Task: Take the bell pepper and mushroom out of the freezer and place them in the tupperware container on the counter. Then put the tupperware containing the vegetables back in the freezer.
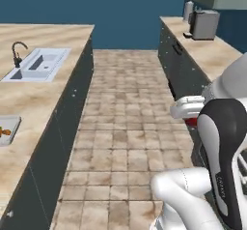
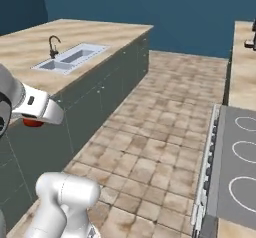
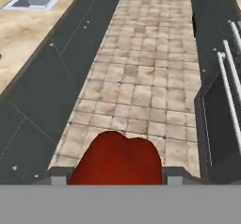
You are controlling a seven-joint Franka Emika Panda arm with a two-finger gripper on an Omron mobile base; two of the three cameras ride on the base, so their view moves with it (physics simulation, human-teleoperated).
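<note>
The fingers [image 3: 115,180] are clamped on the bell pepper [image 3: 116,159], whose glossy red bulk sits between the two dark tips at the bottom of the hand view, held in the air above the tiled floor [image 3: 141,77] of the aisle; from the base cameras a sliver of the same red shows just under the white hand. Farther off on the left, the tupperware container [image 1: 9,130] lies flat on the marbled surface [image 1: 34,93] with a small orange piece in it. Beyond it, the sink [image 1: 36,64] with its dark faucet [image 1: 18,52] is set into that surface.
</note>
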